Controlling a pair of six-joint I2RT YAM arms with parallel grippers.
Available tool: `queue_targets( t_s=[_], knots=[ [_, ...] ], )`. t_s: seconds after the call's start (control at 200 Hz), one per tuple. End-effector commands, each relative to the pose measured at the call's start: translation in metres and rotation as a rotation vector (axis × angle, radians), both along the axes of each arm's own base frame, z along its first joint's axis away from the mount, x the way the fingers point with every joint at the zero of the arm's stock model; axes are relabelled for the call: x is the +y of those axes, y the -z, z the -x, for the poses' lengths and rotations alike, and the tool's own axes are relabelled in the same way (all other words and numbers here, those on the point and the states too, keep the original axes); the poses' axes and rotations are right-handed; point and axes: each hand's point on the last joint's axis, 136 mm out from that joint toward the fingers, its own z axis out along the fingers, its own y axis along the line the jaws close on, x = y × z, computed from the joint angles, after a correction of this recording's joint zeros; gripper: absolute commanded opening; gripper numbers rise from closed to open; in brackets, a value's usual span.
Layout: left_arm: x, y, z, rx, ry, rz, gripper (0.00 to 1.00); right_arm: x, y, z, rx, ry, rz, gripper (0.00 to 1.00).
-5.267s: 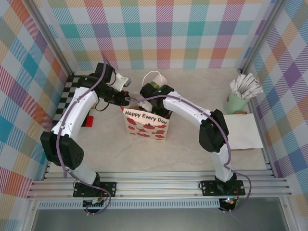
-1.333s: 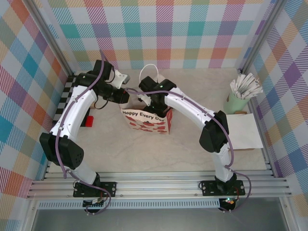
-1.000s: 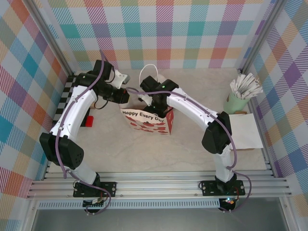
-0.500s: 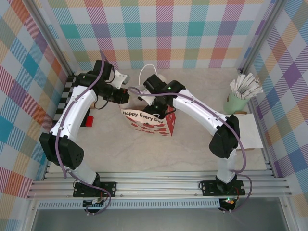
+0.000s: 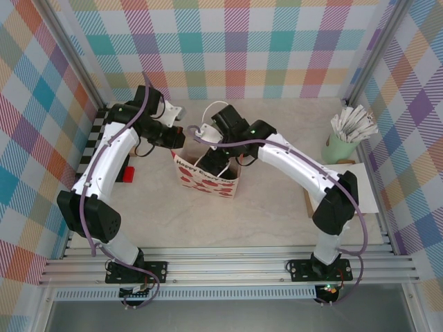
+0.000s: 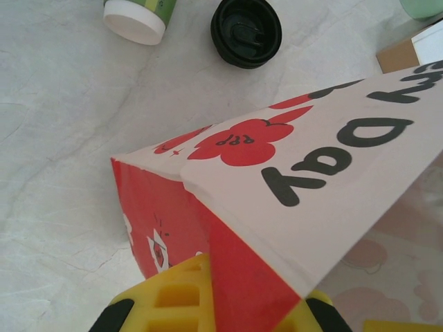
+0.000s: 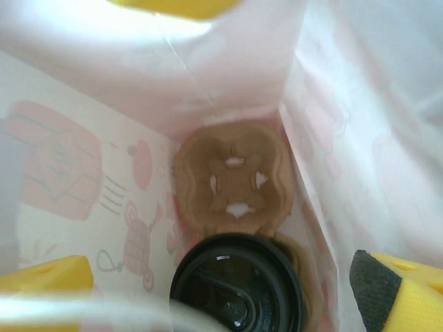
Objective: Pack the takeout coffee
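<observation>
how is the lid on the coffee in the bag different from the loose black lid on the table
The takeout coffee's lid sits deep inside the paper bag, beside the brown carrier's empty slot; the loose lid lies on the marble table, outside the bag. The coffee's lid is cut off by the picture's edge; the loose lid shows whole. Both are round and black.

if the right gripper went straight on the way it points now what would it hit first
Probably the black lid of the takeout coffee, standing in the cup carrier at the bottom of the bag. The right gripper is open around it; depth is unclear.
</observation>
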Motion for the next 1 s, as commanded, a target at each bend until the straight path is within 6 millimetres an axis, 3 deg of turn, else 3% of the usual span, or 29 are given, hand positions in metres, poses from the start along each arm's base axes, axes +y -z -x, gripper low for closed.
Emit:
queue_targets(
  t_s=[0.0, 0.31, 0.515, 0.995],
  knots=[
    [-0.002, -0.005, 0.006, 0.021, -0.005, 0.008, 0.00, 0.015, -0.033, -0.005, -0.130, -0.066, -0.105, 0.97],
    [0.000, 0.004, 0.006, 0.050, -0.013, -0.007, 0.00, 0.019, -0.044, -0.009, -0.158, -0.065, -0.126, 0.97],
    [0.001, 0.007, 0.008, 0.054, -0.013, -0.011, 0.00, 0.018, -0.049, 0.001, -0.150, -0.105, -0.145, 0.97],
    [0.001, 0.011, 0.006, 0.052, -0.011, -0.020, 0.00, -0.013, -0.041, 0.024, -0.054, -0.083, -0.035, 0.97]
  ],
)
